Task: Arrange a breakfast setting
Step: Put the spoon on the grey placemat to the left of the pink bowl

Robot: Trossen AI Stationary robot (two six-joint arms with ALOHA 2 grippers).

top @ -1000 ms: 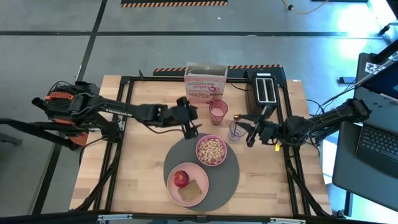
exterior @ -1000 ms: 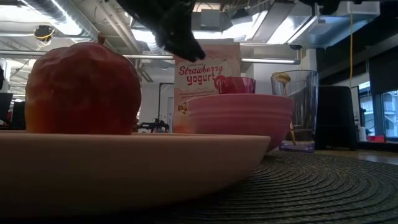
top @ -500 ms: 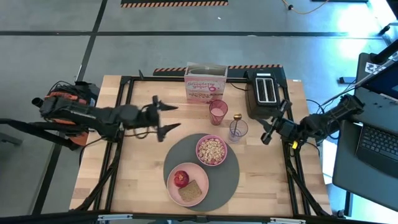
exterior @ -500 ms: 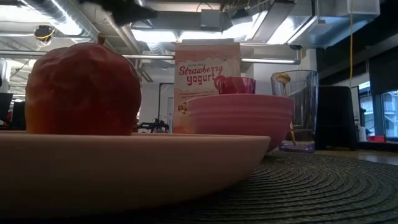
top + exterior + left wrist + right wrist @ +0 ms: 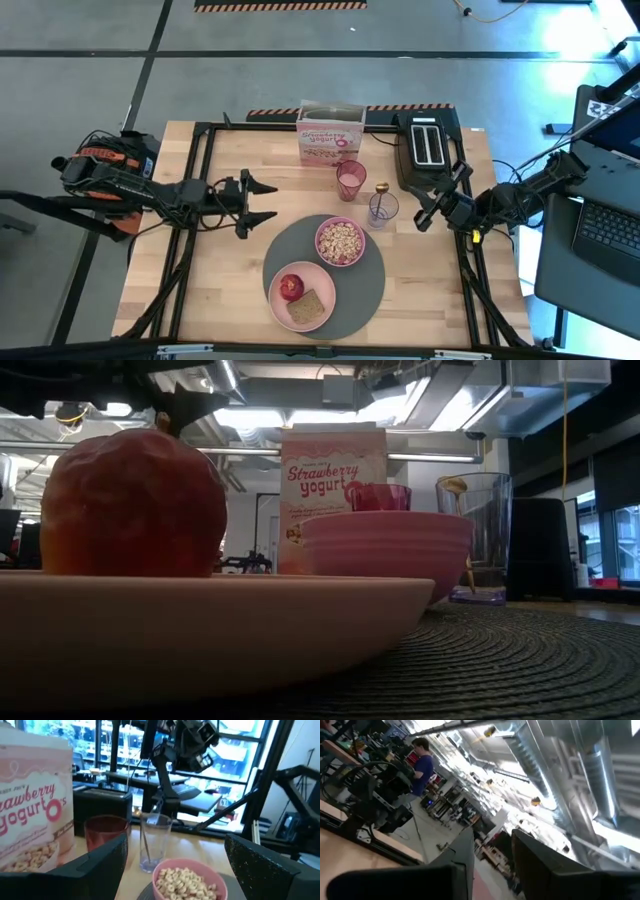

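Change: both my arms are pulled back from the mat since a second ago.
Left gripper (image 5: 262, 203): fingers spread, empty, left of grey mat (image 5: 368, 290).
Right gripper (image 5: 424, 208): partly open, empty; right of clear glass (image 5: 382, 210).
Pink bowl (image 5: 340, 241): on mat, cereal inside.
Pink plate (image 5: 302, 295): on mat.

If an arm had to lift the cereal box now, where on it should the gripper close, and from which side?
Grip the cereal box near its top, jaws across the thin depth, coming from above. It stands upright at the table's far edge, broad face forward, with the pink tumbler in front to its right. The open left gripper looks nearer.
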